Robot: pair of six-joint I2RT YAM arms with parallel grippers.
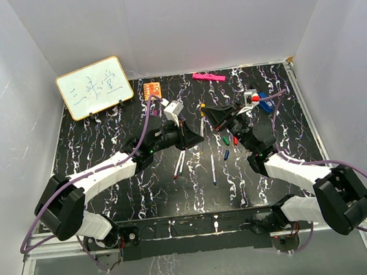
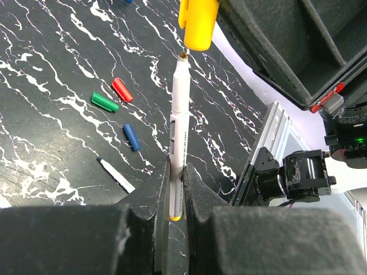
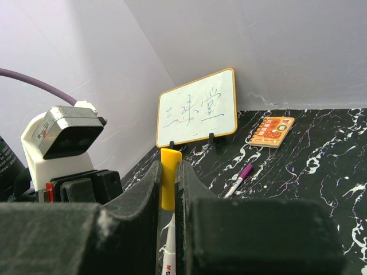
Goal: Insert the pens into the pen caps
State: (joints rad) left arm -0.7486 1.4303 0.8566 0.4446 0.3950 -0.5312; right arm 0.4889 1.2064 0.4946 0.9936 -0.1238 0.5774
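We read directions on the top view as a clock face, with 12 o'clock at the far wall. The left fingers [image 2: 163,182] are closed on the yellow pen [image 2: 179,132]. They clamp its lower barrel just above the yellow end plug, and the nib points away from the wrist. The right fingers [image 3: 153,180] are closed on the yellow cap [image 3: 170,183], which is pinched between them with its closed end standing clear. In the left wrist view the nib is just short of the open mouth of this cap and off to its left. The barrel is wholly outside it, and pen and cap are nearly in line. Both arms meet above the middle of the bench [image 1: 86,140], the left fingers at 6 o'clock of the right fingers. The green cap [image 1: 226,139] and red cap [image 1: 234,140] lie loose side by side at 5 o'clock of the meeting point, and the blue cap [image 1: 227,153] lies at 6 o'clock of the green cap. A blue-tipped pen [image 1: 213,167] lies uncapped at 8 o'clock of the blue cap. Two more pens [image 1: 178,167] lie close together at 9 o'clock of it; one shows a red tip, and we cannot tell the colour of the other. In the right wrist view a purple-ended pen [image 3: 239,180] lies near the orange card [image 3: 272,130]. The whiteboard [image 1: 94,87] stands at 11 o'clock and the pink marker [image 1: 208,77] lies at 12 o'clock.
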